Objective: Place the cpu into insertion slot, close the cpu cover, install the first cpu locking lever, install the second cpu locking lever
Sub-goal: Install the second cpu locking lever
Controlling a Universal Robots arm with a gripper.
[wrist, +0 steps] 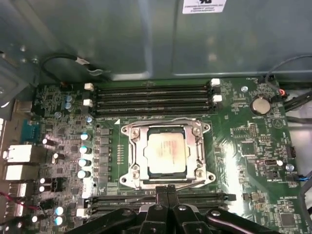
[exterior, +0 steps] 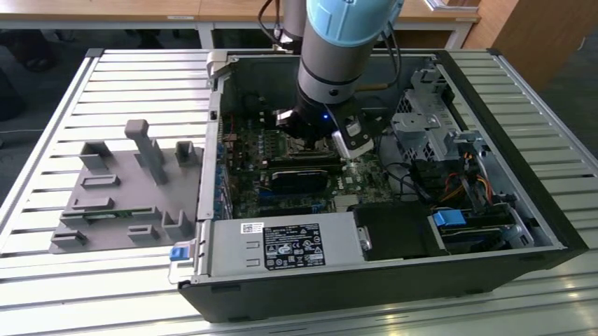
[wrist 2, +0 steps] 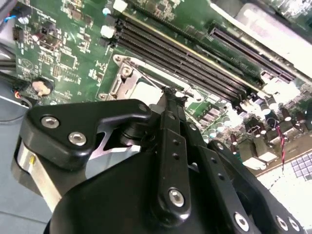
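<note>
Currently | black 2-finger gripper pinched together, holding nothing, just below socket | silvery square cpu mid-frame under grey metal cpu cover | risk: fingertips slipping off thin lever wire.

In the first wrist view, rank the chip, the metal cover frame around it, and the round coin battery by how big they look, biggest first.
1. The metal cover frame, widest of the three.
2. The chip, sitting inside the frame's window.
3. The coin battery, clearly smallest.

All three lie on the same board, so nearness hardly skews the order.
</note>
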